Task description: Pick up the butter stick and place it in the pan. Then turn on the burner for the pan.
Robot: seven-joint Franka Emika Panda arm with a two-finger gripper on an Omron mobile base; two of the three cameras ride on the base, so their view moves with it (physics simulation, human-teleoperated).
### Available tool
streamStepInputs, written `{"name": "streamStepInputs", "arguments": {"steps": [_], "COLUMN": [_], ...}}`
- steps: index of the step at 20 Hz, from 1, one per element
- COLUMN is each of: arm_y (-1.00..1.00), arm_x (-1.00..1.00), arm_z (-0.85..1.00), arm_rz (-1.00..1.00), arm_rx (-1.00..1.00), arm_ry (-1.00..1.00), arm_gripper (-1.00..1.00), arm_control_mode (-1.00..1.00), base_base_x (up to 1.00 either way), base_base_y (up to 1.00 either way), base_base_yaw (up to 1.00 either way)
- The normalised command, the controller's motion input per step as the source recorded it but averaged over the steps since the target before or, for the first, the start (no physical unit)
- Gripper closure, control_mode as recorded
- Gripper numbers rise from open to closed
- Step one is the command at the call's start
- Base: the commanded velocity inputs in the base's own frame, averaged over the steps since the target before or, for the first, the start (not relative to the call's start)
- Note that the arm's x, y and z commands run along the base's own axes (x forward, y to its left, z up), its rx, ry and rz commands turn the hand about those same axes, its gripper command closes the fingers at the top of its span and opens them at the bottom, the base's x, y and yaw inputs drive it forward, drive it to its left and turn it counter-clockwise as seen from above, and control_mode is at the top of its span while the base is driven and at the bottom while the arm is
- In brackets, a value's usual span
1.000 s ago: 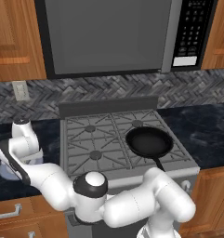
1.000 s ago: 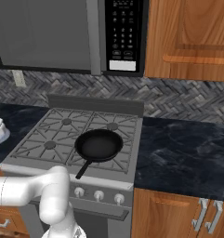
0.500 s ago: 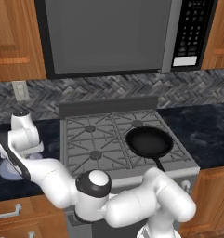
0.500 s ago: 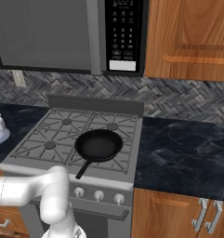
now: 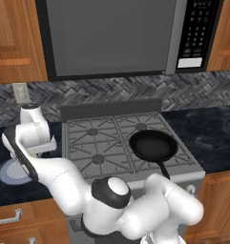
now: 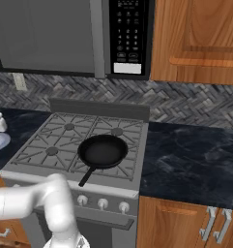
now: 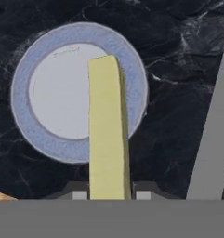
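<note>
Butter stick up, pan waiting on the stove

The pale-yellow butter stick (image 7: 108, 130) hangs lengthwise above a plate; the black pan (image 5: 153, 145) sits empty on the front-right burner, handle toward the stove's front.

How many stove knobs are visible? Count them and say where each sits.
3, in a row on the stove front below the pan: left knob, middle knob, right knob. The robot's arm covers the panel left of them, so more may be hidden.

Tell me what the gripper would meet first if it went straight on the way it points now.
Probably the plate: the gripper, shut on the butter stick, points down at it, so the stick's far end would likely touch first. The gap is unclear.
</note>
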Motion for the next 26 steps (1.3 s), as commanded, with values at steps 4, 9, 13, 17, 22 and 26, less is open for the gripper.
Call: {"name": "streamStepInputs", "arguments": {"steps": [4,9,13,17,22,26], "arm_y": [-0.96,-1.0,-1.0,-1.0,-1.0,-1.0], "arm_x": [-0.55,-0.61,-0.57,-0.52,-0.45,-0.45], "arm_z": [0.25,0.19,0.18,0.33,0.38,0.34], "arm_rz": [0.0,0.0,0.0,0.0,0.0,0.0], "arm_rx": [0.0,0.0,0.03,0.04,0.06,0.06], "arm_ry": [-0.03,-0.03,-0.07,-0.04,-0.03,-0.05], "arm_gripper": [1.0,1.0,1.0,1.0,1.0,1.0], "arm_control_mode": [-1.0,-1.0,-1.0,-1.0,-1.0,-1.0], "base_base_x": [0.0,0.0,0.0,0.0,0.0,0.0], "base_base_y": [0.0,0.0,0.0,0.0,0.0,0.0], "base_base_yaw": [0.0,0.0,0.0,0.0,0.0,0.0]}}
